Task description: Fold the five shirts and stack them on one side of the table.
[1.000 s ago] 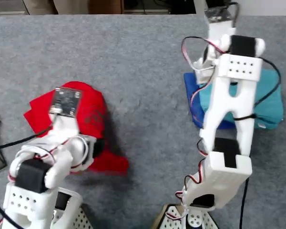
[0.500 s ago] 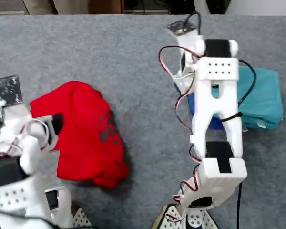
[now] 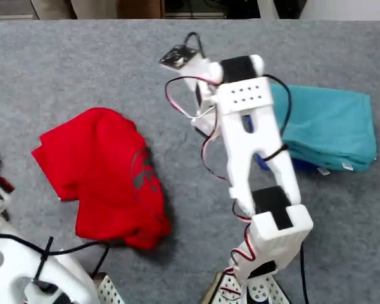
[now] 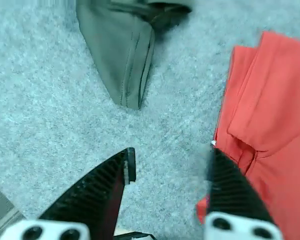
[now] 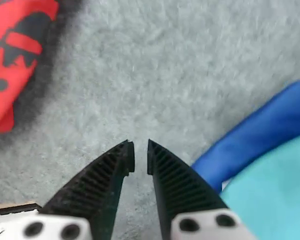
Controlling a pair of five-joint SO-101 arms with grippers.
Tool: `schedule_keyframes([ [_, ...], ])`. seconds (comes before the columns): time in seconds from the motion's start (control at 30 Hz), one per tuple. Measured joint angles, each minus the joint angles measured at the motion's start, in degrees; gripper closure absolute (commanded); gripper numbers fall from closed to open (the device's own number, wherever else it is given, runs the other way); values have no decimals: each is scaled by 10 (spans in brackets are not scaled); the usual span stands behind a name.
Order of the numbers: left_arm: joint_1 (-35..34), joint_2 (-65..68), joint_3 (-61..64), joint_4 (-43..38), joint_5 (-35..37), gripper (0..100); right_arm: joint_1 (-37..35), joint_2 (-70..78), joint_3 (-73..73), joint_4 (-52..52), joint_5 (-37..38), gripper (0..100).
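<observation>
A crumpled red shirt [image 3: 101,174] with a black print lies on the grey table, left of centre. At the right a folded teal shirt [image 3: 329,126] rests on a blue one [image 3: 261,162]. My left gripper [image 4: 171,157] hangs open over bare carpet, with the red shirt [image 4: 270,125] beside one finger and an olive shirt [image 4: 125,55] farther off. My right gripper [image 5: 139,150] is shut on nothing above the carpet, between the red shirt [image 5: 15,45] and the blue shirt [image 5: 260,135]. The teal shirt [image 5: 280,200] lies on top of the blue one.
The right arm [image 3: 253,126] stretches from the front edge across the table's middle. The left arm [image 3: 12,266] sits at the front left corner. Grey carpet [image 3: 82,69] covers the table; the far half shows open surface.
The left arm let go of the red shirt and drew back to the front left corner. The right arm swung left from the teal stack to the table's middle.
</observation>
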Motion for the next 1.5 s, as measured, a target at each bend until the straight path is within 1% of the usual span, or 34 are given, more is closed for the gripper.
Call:
schedule_keyframes([
  [0.1,-6,10,0,-13,-37,980,-5,0,0,-43,0,932],
  [0.17,-7,12,0,-25,-76,981,-5,0,0,-71,0,932],
  [0.23,-7,16,0,-38,-99,980,-5,0,0,-82,0,931],
  [0.33,-7,15,0,-45,-109,980,-5,0,0,-87,0,930],
  [0.43,-1,17,0,-45,-109,980,-9,7,-2,-90,35,929],
  [0.57,4,17,8,-45,-109,980,-47,61,-81,-90,86,929],
  [0.73,4,17,49,-45,-109,980,-116,185,-238,-90,94,929],
  [0.87,4,17,73,-45,-109,978,-168,302,-382,-90,54,932],
  [1.03,4,17,102,-45,-109,977,-183,435,-561,-90,5,932],
  [1.17,4,17,130,-45,-109,977,-201,521,-687,-95,-11,928],
  [1.23,4,17,144,-45,-109,977,-221,548,-704,-97,-14,892],
  [1.3,4,17,149,-45,-109,977,-242,563,-705,-96,-18,822],
  [1.37,4,17,149,-47,-109,977,-259,565,-705,-84,-40,767],
  [1.5,4,17,161,-75,-109,977,-266,573,-703,-72,-73,760],
])
